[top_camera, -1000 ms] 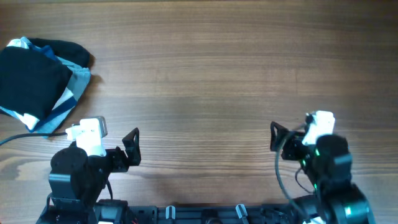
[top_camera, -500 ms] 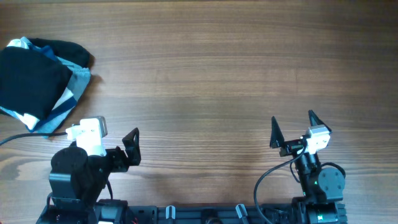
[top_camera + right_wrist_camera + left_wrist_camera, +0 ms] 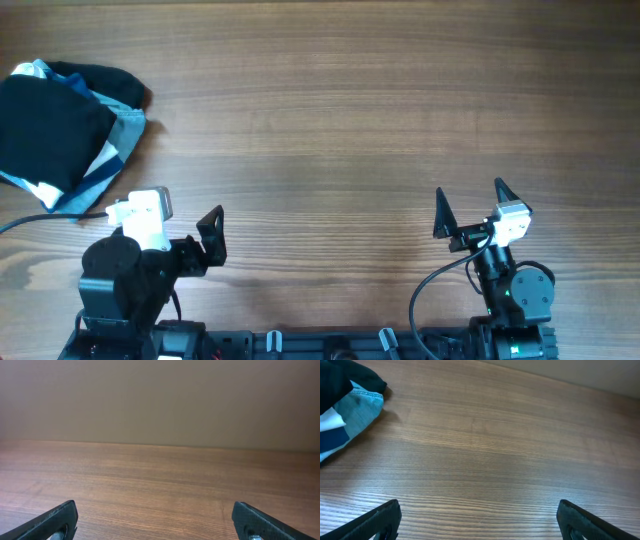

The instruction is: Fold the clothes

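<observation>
Starting at the near edge, we see the left hand [image 3: 205,243] held well up over the near-left part of the worktop [image 3: 330,120]. Its wrist camera shows its two black fingers [image 3: 382,516] spread wide, with only bare wood grain between them, so it is open and holds nothing. A thin black cable [image 3: 20,223] runs off the left edge just beside that arm.

Over at the near right, the right hand [image 3: 470,200] points away from the base, its fingertips [image 3: 57,517] likewise set far apart. We see only wood between them, and beyond that a plain beige wall [image 3: 160,400] past the worktop's far edge. This hand is also open and empty.

Moving farther out, the middle of the worktop is brown wood with the grain running left to right.

Farthest from us, in the far-left corner, lies a loose pile of clothes. The black garment [image 3: 50,125] is on top of the pile and makes up most of it, well apart from both hands. We cannot make out a collar, sleeves or any logo from these views. A light-blue piece [image 3: 126,128] sticks out from under its right side, and white and navy cloth [image 3: 100,163] shows at the pile's near edge.
</observation>
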Tool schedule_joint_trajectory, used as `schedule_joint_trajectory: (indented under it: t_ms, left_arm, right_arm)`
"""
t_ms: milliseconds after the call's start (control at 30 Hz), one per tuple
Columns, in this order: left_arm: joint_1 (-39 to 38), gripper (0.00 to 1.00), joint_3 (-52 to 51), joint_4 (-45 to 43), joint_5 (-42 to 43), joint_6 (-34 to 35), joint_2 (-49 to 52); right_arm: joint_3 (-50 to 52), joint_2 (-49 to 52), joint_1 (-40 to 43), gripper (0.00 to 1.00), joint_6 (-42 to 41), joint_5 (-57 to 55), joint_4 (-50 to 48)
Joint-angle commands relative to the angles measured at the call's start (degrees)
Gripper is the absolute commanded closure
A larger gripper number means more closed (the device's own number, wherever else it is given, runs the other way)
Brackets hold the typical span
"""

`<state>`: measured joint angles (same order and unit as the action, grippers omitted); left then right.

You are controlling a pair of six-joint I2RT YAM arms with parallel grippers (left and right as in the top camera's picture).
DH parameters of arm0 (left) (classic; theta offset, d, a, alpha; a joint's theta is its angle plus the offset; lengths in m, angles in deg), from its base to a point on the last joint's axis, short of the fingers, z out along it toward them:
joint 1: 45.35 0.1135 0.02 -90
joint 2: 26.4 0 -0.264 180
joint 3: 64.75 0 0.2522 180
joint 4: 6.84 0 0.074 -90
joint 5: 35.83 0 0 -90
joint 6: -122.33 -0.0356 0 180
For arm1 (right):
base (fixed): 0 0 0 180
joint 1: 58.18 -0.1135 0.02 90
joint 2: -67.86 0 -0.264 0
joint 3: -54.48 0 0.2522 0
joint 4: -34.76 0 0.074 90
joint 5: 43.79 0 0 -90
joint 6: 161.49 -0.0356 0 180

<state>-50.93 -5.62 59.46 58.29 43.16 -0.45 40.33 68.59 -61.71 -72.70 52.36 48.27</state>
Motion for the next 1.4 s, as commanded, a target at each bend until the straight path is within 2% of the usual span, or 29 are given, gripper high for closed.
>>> schedule_joint_trajectory:
  t_ms: [0,300,467,600,700,933,1000,1367]
  left_arm:
    - [-0.20,0.00,-0.35,-0.15,-0.57,0.52,-0.24]
    - [0.17,0.00,-0.37,1.73,-0.59,0.31,-2.05]
    - [3.48,0.00,-8.72,-0.46,-0.57,0.31,-10.71]
    - [4.55,0.00,-26.27,-18.40,-0.55,0.33,-21.31]
    - [4.55,0.00,-34.10,-28.46,-0.59,0.31,-25.77]
    - [4.59,0.00,-45.13,-50.66,-2.21,-0.11,-25.77]
    - [4.59,0.00,-45.03,-48.24,-2.23,-0.09,-25.77]
    - [4.55,0.00,-45.03,-48.26,-1.64,0.31,-25.68]
  right_arm:
    - [0.07,-0.46,0.28,0.00,-0.61,-0.52,-0.11]
    - [0.09,-0.46,0.28,0.00,-0.61,-0.52,-0.11]
    - [0.07,-0.46,0.28,0.00,-0.61,-0.52,-0.11]
    - [0.09,-0.46,0.28,0.00,-0.61,-0.52,-0.11]
    - [0.09,-0.46,0.28,0.00,-0.61,-0.52,-0.11]
    - [0.09,-0.46,0.28,0.00,-0.63,-0.52,-0.09]
    - [0.07,-0.46,0.28,0.00,-0.63,-0.52,-0.11]
    - [0.07,-0.46,0.28,0.00,-0.63,-0.52,-0.11]
